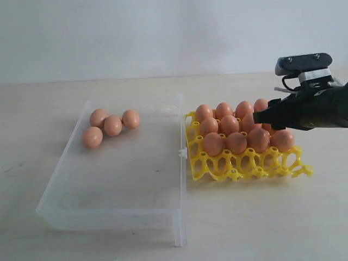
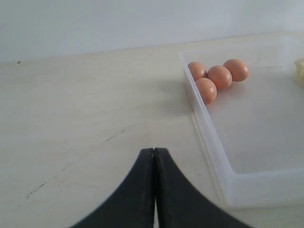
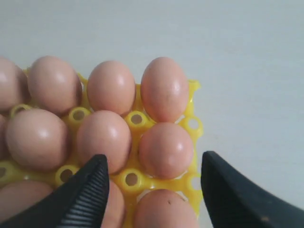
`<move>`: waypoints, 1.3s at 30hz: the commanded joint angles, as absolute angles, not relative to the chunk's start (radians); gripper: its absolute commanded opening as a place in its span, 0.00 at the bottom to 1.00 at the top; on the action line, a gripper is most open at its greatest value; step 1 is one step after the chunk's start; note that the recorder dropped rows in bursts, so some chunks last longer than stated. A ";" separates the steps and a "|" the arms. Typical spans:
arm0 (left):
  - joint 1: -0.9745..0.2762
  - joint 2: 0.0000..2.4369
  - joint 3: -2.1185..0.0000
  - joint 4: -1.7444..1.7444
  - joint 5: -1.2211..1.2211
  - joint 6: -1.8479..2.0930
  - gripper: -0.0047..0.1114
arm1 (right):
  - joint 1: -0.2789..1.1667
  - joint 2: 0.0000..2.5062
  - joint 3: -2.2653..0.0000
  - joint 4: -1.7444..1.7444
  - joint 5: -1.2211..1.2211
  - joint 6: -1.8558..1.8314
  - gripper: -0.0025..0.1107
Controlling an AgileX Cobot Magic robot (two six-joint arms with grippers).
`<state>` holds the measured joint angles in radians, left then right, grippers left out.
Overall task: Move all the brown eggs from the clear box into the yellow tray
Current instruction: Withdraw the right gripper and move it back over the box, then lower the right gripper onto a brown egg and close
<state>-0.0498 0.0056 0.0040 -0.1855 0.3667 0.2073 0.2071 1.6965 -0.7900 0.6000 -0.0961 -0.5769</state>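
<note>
Four smooth, orange-brown oval eggs point(image 1: 113, 125) lie bunched in the far left corner of the shallow, transparent plastic box point(image 1: 180, 179). They touch one another, and the rest of the box floor is bare. The box sits on the pale desk point(image 1: 272, 217), with its small white clasp point(image 1: 183, 153) on the long edge facing the tray.

Just beside that edge stands the bright yellow openwork plastic egg tray point(image 1: 234, 168). About a dozen more eggs of the same kind sit in its far three rows of cups, and the nearest row shows bare yellow. One egg in the middle row is partly hidden behind the arm.

The right gripper point(image 1: 259, 117) hangs over the right-hand part of the tray with its black fingers spread wide and nothing clasped. In the right wrist view the fingers point(image 3: 90, 190) stand well apart, with seated eggs point(image 3: 166, 149) between and beneath them and the tray's round openings point(image 3: 130, 178) showing.

The left gripper point(image 2: 154, 153) is clenched, its two fingers pressed flat together with nothing between them. It hovers over bare desk just outside the box wall point(image 2: 209, 137), with the four boxed eggs point(image 2: 219, 76) beyond it. It does not appear in the exterior view.
</note>
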 commanded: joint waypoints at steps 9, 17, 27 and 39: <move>-0.049 0.000 0.000 -0.186 0.357 0.206 0.04 | 0.439 1.712 -1.178 0.637 0.513 -0.479 0.47; -0.049 0.000 0.000 -0.186 0.357 0.206 0.04 | 0.588 2.012 -1.524 0.620 0.505 -0.406 0.47; -0.049 0.000 0.000 -0.186 0.357 0.206 0.04 | 0.617 2.338 -1.894 0.427 0.528 -0.159 0.47; -0.049 0.000 0.000 -0.186 0.357 0.206 0.04 | 0.608 2.454 -2.085 0.342 0.618 -0.065 0.47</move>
<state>-0.0498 0.0056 0.0040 -0.1855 0.3667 0.2073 0.6169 2.4352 -2.0428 0.3854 0.5810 -0.0997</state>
